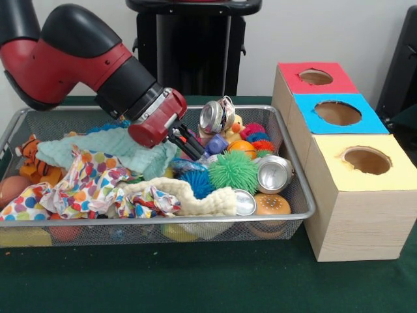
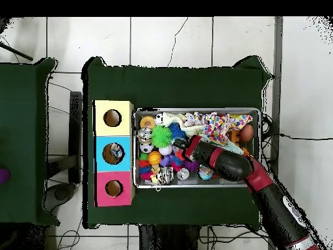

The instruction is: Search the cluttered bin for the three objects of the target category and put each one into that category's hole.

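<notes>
Desk point(image 1: 195, 280): green cloth, carries everything. My arm point(image 1: 85, 52) comes down over the left half of the bin, wrist angled toward the middle.

Wire bin point(image 1: 296, 195): still heavily cluttered. Spotted cloth point(image 1: 85, 186) and pale teal cloth point(image 1: 104, 149) cover the left and middle; a cream knitted piece point(image 1: 195, 199) lies along the near edge. Toy tiger point(image 1: 32, 160) at the far left.

Box with three holes, just right of the bin: yellow hole point(image 1: 367, 160) nearest, blue hole point(image 1: 337, 113) in the middle, red hole point(image 1: 315, 77) farthest. In the overhead view something small shows inside the blue hole point(image 2: 114, 153); I cannot make out what. The yellow and red holes look empty. My judgement: perhaps one item delivered, at least two still to find. Which category is the target I cannot tell from here.

Right part of the bin holds the small things: green spiky ball point(image 1: 233, 171), metal cans point(image 1: 273, 173) with another can point(image 1: 215, 116) at the far side, blue spiky ball point(image 1: 197, 184), orange ball point(image 1: 242, 147), toy burger point(image 1: 272, 204).

Tool point(image 1: 194, 147): dark tips low among the clutter at the bin's middle, beside the teal cloth. Closed or closing; holding or not, I cannot tell.
</notes>
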